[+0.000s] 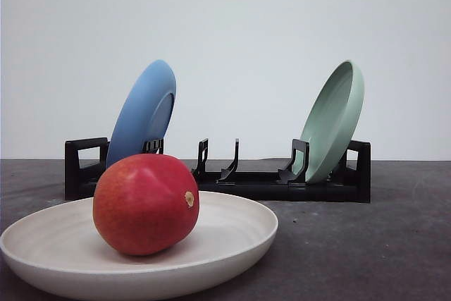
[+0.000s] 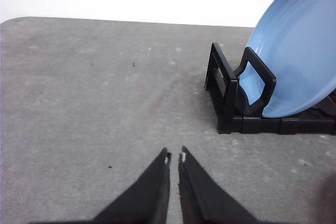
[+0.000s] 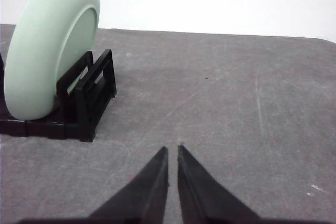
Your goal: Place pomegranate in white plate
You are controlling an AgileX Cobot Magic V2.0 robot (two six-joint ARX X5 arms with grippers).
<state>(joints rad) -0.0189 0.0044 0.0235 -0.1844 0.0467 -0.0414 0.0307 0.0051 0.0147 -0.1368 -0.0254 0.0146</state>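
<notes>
Left claw [image 2: 175, 157] nearly closed, holding nothing, over bare grey worktop [image 2: 105, 103]; right claw [image 3: 172, 150] same. Pomegranate [image 1: 146, 204] sits in white plate [image 1: 239, 241], about at the centre. Black rack [image 1: 268, 185] behind at 12 o'clock holds blue plate [image 1: 143, 112] and green plate [image 1: 332, 119].

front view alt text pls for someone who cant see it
A red pomegranate rests in a wide white plate on a dark grey table, close to the camera. Behind it, a black dish rack holds a blue plate at its left end and a pale green plate at its right end, both on edge.
</notes>
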